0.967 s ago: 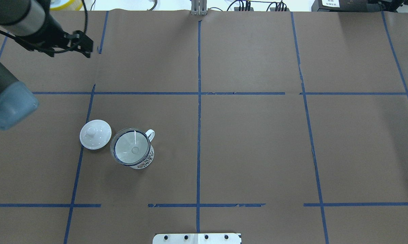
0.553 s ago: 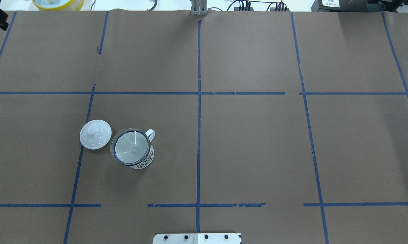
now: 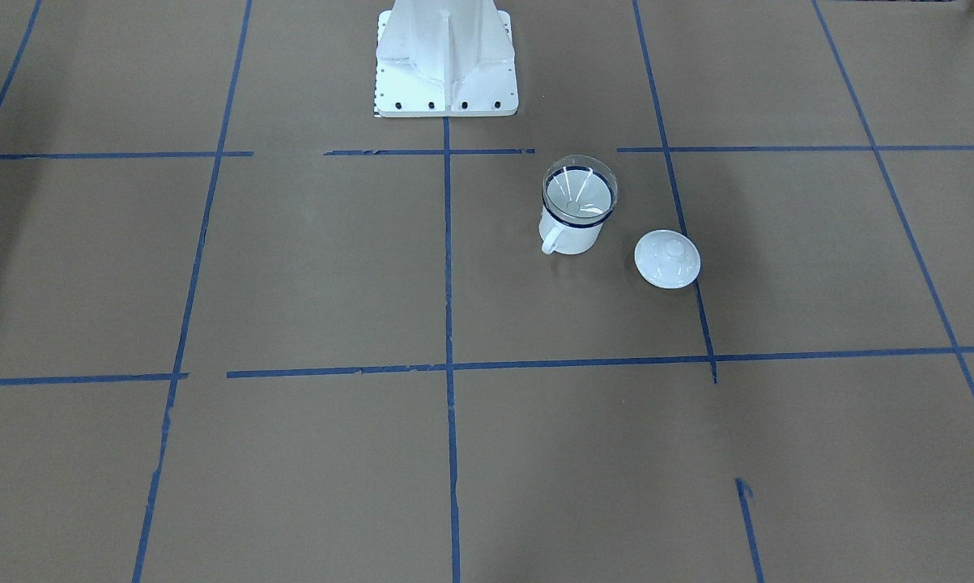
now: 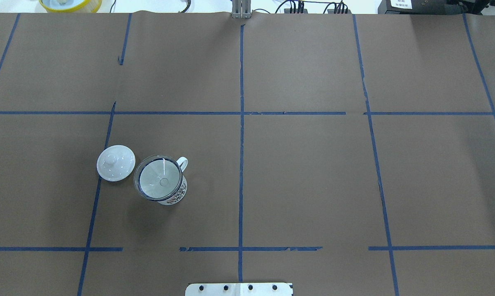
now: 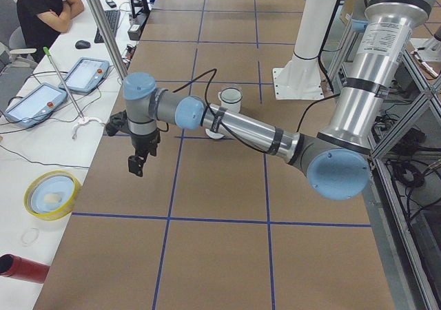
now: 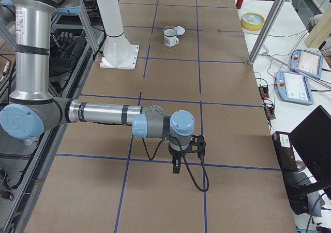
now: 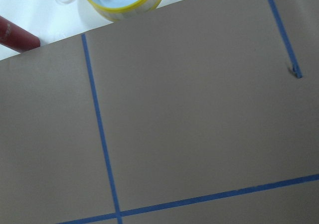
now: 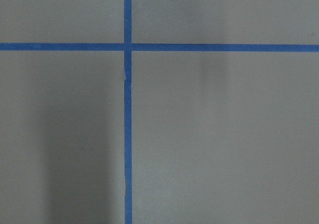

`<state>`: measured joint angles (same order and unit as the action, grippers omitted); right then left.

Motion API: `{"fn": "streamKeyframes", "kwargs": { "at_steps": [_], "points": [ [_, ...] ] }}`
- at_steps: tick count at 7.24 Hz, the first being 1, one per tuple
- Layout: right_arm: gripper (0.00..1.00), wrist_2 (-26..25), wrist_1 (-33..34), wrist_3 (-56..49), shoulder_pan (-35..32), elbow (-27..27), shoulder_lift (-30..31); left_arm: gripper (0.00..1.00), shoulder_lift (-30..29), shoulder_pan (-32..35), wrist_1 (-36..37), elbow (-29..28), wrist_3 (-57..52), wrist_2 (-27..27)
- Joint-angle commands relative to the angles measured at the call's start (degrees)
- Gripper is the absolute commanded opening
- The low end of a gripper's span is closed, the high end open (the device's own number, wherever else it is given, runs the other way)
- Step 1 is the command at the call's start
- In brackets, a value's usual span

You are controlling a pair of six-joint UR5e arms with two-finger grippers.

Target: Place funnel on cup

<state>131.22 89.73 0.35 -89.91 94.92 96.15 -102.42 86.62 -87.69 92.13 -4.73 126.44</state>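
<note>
The clear funnel (image 4: 159,183) sits upright in the mouth of the white mug with the dark blue rim (image 4: 175,196), spout down inside it. In the front view the funnel (image 3: 580,188) rests on the cup (image 3: 572,236), whose handle points to that view's left. The cup also shows small in the left side view (image 5: 231,98) and the right side view (image 6: 169,37). My left gripper (image 5: 136,165) hangs far from the cup, near the table's left end. My right gripper (image 6: 176,166) hangs over the right end. Both are open.
A round white lid with a knob (image 4: 115,163) lies beside the cup, apart from it. A yellow-rimmed round container (image 5: 50,194) and a red cylinder (image 5: 21,267) sit past the table's far-left edge. The white robot base (image 3: 446,57) stands at the table's near edge.
My left arm has pulled back out of the overhead view's upper left. The funnel, cup and lid have not moved.
</note>
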Motion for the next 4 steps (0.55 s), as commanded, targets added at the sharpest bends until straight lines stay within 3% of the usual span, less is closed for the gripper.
{"fn": "streamKeyframes", "kwargs": {
  "at_steps": [1,4],
  "points": [
    [1.0,0.0,0.0,0.0,0.0,0.0,0.0,1.0,11.75,3.97,-7.1,-0.37,-3.52,3.19],
    [1.0,0.0,0.0,0.0,0.0,0.0,0.0,1.0,15.04,4.87,-6.97,-0.03,-3.36,6.96]
  ]
}}
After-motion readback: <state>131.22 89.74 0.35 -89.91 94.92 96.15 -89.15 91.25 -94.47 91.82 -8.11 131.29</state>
